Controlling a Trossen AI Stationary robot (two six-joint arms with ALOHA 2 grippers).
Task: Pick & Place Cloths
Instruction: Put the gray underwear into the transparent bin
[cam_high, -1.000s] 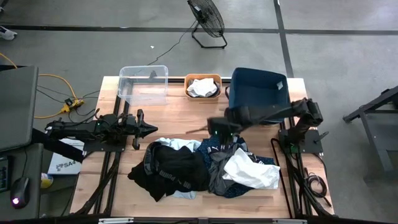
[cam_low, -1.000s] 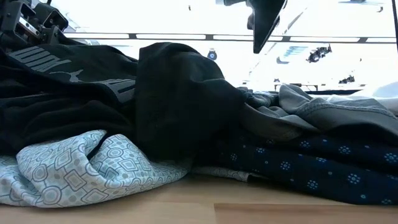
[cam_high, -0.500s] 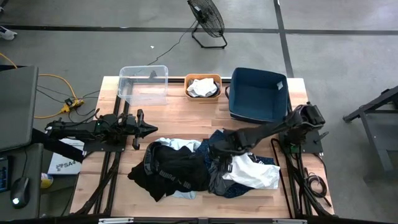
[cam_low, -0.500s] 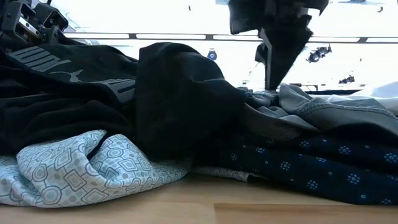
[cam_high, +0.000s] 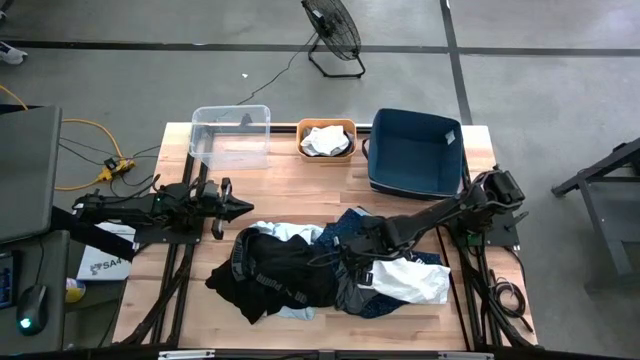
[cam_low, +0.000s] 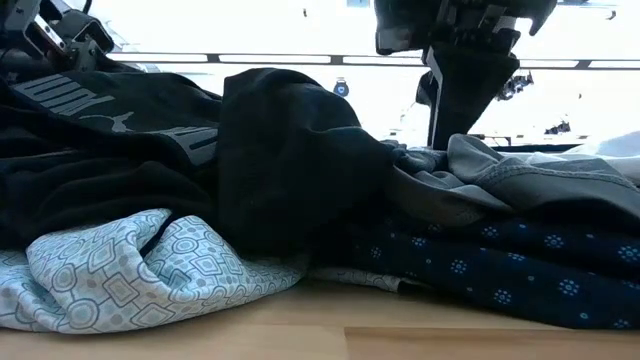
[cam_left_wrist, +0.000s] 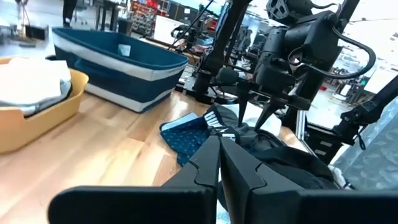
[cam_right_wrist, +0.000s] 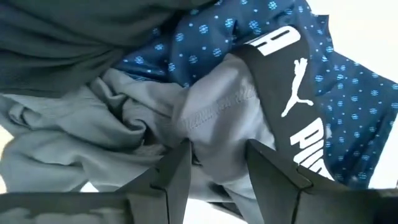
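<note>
The cloths lie in one heap on the table's near middle. They are a black one with white lettering (cam_high: 275, 275), a light blue patterned one (cam_low: 130, 270), a navy dotted one (cam_right_wrist: 205, 46), a grey one (cam_right_wrist: 124, 124) and a white one (cam_high: 412, 282). My right gripper (cam_right_wrist: 217, 148) points steeply down at the heap's middle (cam_high: 352, 255). It is open, with one finger on either side of a raised fold of the grey cloth. My left gripper (cam_high: 245, 207) waits shut and level at the table's left, clear of the heap. My right gripper comes from above, pointing steeply down, with its fingertips (cam_right_wrist: 184, 155) at a raised fold of the grey cloth (cam_right_wrist: 217, 118), beside the black band with white lettering. I cannot tell whether the tips touch the cloth. The grey cloth lies on the heap.
Three bins stand along the far edge: a clear one (cam_high: 232, 135), an orange one (cam_high: 327, 128) with a white cloth in it, and a dark blue one (cam_high: 415, 150). Bare wood lies between the bins and the heap.
My right gripper has come down from near the dark blue bin toward the table's near edge, onto the middle of the heap, with the gap between its fingers unchanged. It slowed over the last half second. My left gripper has rolled a little in place. The cloths have not moved.
</note>
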